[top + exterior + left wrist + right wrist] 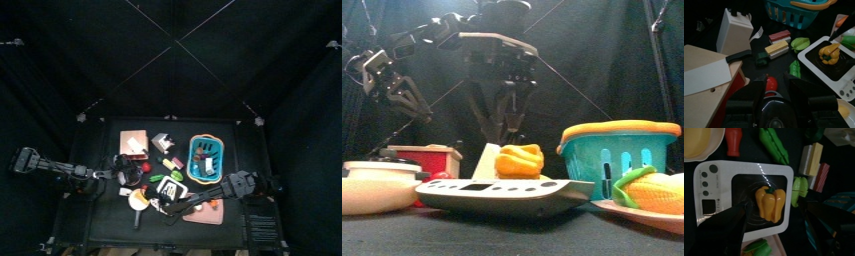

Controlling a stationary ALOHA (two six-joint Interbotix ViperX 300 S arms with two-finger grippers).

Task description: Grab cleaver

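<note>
2 arms at the table. Cleaver [711, 72] lies flat on a wooden cutting board [697, 107], its black handle pointing toward a white knife block [732, 31]. Left gripper [771, 92] hangs just beside the board, jaws spread, holding nothing. Right gripper [774, 225] hovers over a yellow bell pepper [771, 203] on a white toy cooktop, jaws wide, empty.
</note>
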